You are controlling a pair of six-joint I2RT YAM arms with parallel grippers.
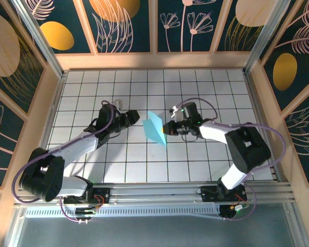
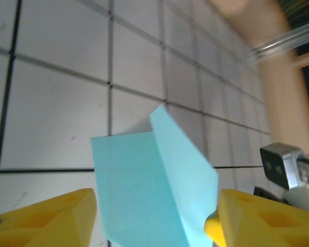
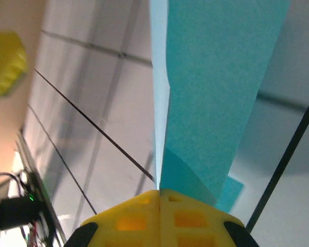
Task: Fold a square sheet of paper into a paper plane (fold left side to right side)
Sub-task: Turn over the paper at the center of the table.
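The square sheet of paper point(image 1: 155, 128) is a light-cyan creased shape, bent into two panels and standing off the tiled table at its middle. It is not a pointed paper plane. My right gripper point(image 1: 168, 128) is shut on the sheet's right edge; in the right wrist view its yellow fingers point(image 3: 144, 216) meet with the paper point(image 3: 216, 103) pinched between them. My left gripper point(image 1: 136, 118) stands open just left of the sheet, apart from it. In the left wrist view the paper point(image 2: 144, 190) lies beyond that gripper point(image 2: 155, 221), whose yellow fingers point(image 2: 46, 218) are spread wide.
The white gridded table point(image 1: 144, 164) is walled by wooden rails point(image 1: 154, 60) at the back and sides. The aluminium mounting rail point(image 1: 159, 193) with both arm bases runs along the near edge. The right arm's wrist block point(image 2: 283, 164) sits close to the paper's right.
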